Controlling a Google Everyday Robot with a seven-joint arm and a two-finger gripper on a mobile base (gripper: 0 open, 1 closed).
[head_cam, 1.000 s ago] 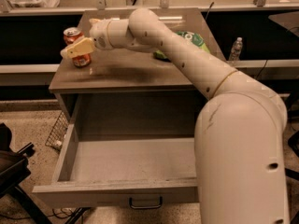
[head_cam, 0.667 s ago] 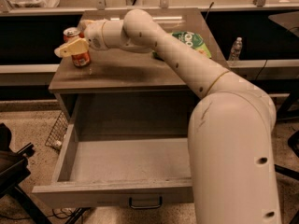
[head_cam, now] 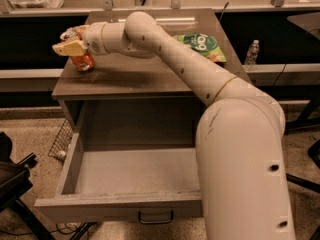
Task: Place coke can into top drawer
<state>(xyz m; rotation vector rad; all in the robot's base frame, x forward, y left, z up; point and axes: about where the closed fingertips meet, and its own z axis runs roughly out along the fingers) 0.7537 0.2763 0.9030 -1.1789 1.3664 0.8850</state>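
Observation:
The coke can (head_cam: 84, 60), orange-red with a silver top, stands at the left rear of the cabinet top (head_cam: 135, 74), leaning slightly. My gripper (head_cam: 70, 46) is at the can's upper part, its yellowish tip in front of the can, with the arm reaching in from the right. The top drawer (head_cam: 120, 207) is pulled fully out below the cabinet top. Its grey inside (head_cam: 135, 171) holds nothing, and its dark handle (head_cam: 156, 217) faces the front. My arm's big white body (head_cam: 240, 159) covers the drawer's right part.
A green snack bag (head_cam: 200, 43) lies at the right rear of the cabinet top. A water bottle (head_cam: 252, 51) stands beyond the cabinet to the right. A wire basket (head_cam: 62, 139) lies on the floor at left, a dark chair base (head_cam: 12, 179) at lower left.
My gripper has moved left along the cabinet top and now sits at the coke can's upper part. The can has tipped slightly to the left, and the drawer stays where it was.

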